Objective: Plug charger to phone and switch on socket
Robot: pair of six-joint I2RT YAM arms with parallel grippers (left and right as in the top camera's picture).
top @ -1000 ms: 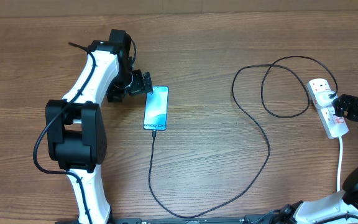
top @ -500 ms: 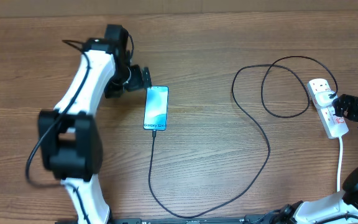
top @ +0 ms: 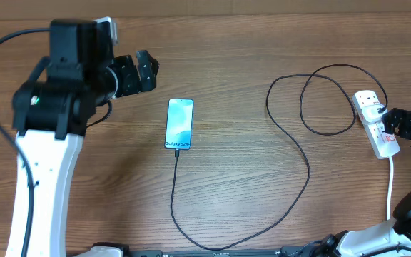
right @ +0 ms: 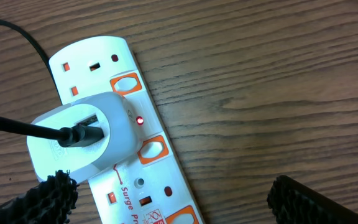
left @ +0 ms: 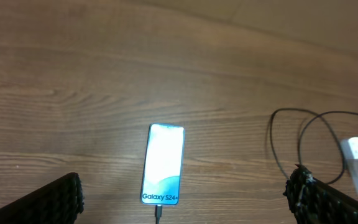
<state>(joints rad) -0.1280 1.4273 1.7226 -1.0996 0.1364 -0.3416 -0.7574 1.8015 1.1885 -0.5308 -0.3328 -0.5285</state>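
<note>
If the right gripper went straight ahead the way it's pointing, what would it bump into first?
Most likely the socket, which lies right in front of the right gripper and its open jaws. The white plug stuck into it stands taller, so that might get touched first. Height is hard to judge here.

One phone (top: 179, 124). One black charger cable (top: 309, 171) (it crosses itself once, so one loop). One white power strip (top: 375, 123), with one white cord (top: 391, 182) and one white plug adapter (right: 82, 140). Close up, three orange-red switches (right: 153, 149) show on the strip (the third is cut by the frame edge, and the strip runs out of view, so the full number cannot be told), plus one lit red light (right: 139, 120). Two robot arms, the left arm (top: 40, 164) and the right arm (top: 368, 241). One wooden table (top: 262, 43).
</note>
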